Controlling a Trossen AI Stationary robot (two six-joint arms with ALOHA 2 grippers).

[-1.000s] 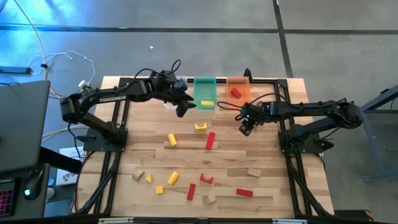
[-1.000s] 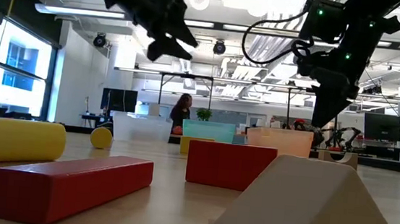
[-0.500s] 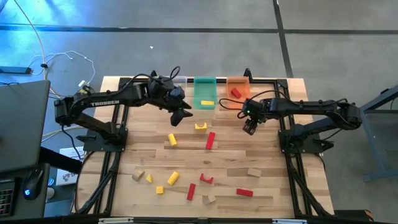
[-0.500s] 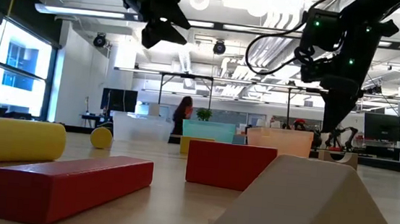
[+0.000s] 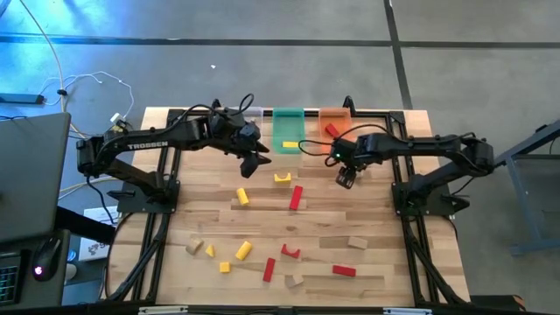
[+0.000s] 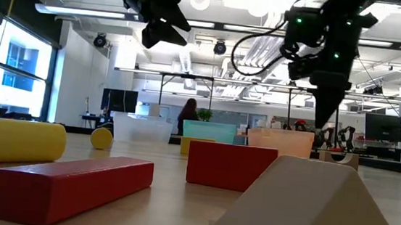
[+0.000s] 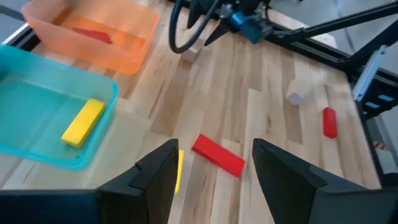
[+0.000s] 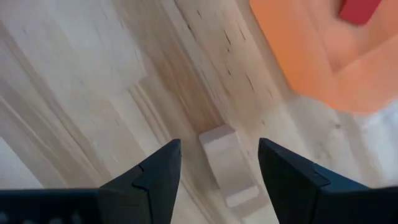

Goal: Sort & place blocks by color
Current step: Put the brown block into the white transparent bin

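Blocks [image 5: 295, 198] lie scattered over your table [image 5: 385, 262], most on the near half: a red bar lies just beside a yellow arch [image 5: 282, 178] at mid-table, a yellow piece [image 5: 242, 197] sits left of them, and more red, yellow and tan pieces spread toward the front edge. One yellow block [image 7: 83, 122] already lies in the green bin [image 5: 288, 131], and a red one [image 7: 92, 35] in the orange bin [image 5: 333, 122]; both bins stand side by side at the far edge, with a clear bin [image 6: 141, 128] to their left.

Your right gripper [image 8: 214, 168] hangs in front of the orange bin, its jaws half open and empty, pointing down at a tan block [image 8: 227, 165] that lies on the wood between the fingers [image 8: 155, 177] and close to the bin's corner. The fingers do not touch the table.

Your left gripper [image 7: 211, 171] hovers above the table in front of the clear and green bins, jaws apart and holding nothing; past its fingers you see the red bar [image 7: 217, 155] and the yellow arch.

A person [image 6: 187, 116] stands in the room beyond the table.
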